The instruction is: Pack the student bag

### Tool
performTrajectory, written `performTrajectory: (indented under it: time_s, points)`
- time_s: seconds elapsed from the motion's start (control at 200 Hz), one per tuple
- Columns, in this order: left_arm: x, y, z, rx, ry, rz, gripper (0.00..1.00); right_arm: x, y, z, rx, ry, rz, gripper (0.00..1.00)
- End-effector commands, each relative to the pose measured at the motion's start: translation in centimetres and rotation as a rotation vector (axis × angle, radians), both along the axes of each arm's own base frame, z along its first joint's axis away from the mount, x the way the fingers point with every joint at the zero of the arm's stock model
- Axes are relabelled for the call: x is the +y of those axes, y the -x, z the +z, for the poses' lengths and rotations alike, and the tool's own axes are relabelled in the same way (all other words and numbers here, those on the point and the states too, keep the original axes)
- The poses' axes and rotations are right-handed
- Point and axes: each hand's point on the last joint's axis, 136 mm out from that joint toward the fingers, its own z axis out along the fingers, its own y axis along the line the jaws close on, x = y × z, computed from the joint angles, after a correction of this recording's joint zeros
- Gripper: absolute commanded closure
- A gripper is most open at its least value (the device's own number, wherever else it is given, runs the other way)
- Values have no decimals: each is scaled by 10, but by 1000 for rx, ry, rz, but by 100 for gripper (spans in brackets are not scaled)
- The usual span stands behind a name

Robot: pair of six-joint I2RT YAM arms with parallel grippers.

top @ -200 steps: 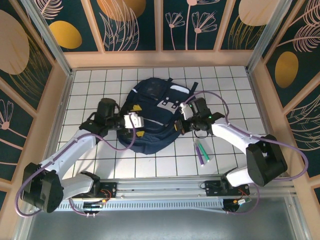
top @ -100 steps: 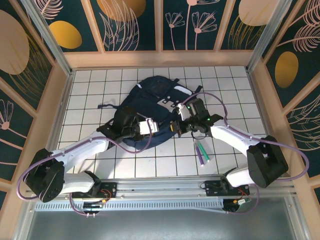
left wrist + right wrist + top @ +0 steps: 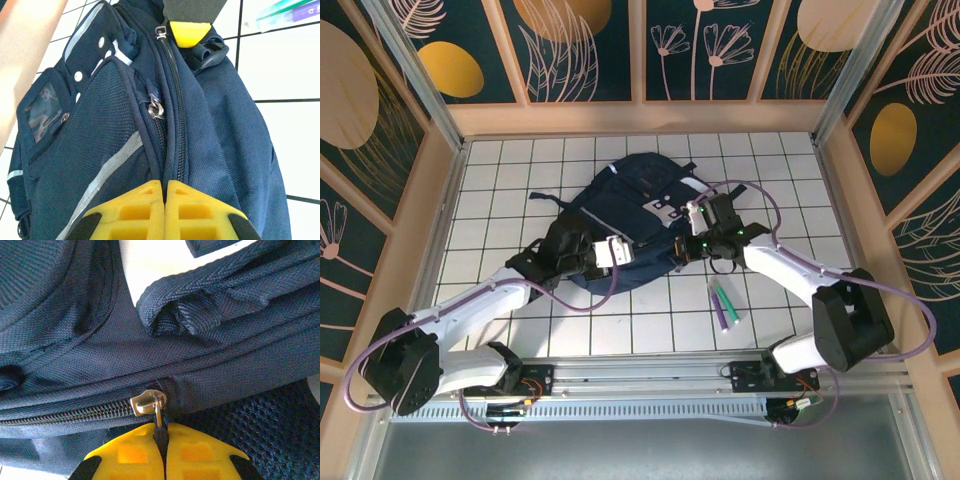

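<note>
The student bag (image 3: 635, 195), a navy-blue backpack, lies on the white gridded table (image 3: 500, 190) between both arms. At its near edge my left gripper (image 3: 642, 256) is shut; the yellow fingers (image 3: 145, 210) pinch a fold of bag fabric (image 3: 210, 150) beside a closed zip. My right gripper (image 3: 684, 246) is shut on the zip pull (image 3: 159, 421) hanging from the metal slider (image 3: 147, 402) at the bag's right side. In the left wrist view its yellow fingertip (image 3: 189, 32) sits at the far end of the same zip (image 3: 174, 100).
Green and purple markers (image 3: 724, 304) lie on the table right of the bag, also in the left wrist view as markers (image 3: 287, 9). Wooden walls (image 3: 430, 220) enclose the table on three sides. The arms' base rail (image 3: 650, 375) runs along the near edge.
My left gripper has moved a little to the right and closed on the fabric. The bag has shifted up and to the right. The right gripper stays shut.
</note>
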Motion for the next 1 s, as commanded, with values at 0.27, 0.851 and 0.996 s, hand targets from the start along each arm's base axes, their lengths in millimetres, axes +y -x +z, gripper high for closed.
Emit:
performTrajectory:
  time_s: [0.27, 0.851, 0.996]
  points:
    - [8, 26, 13, 122, 39, -54, 43, -57, -29, 0, -80, 215, -194, 72]
    - [29, -32, -36, 49, -552, -176, 37, -57, -6, 92, -690, 319, 174, 51]
    - [20, -38, -36, 20, -527, -196, 37, -51, 1, 94, -690, 281, 221, 52]
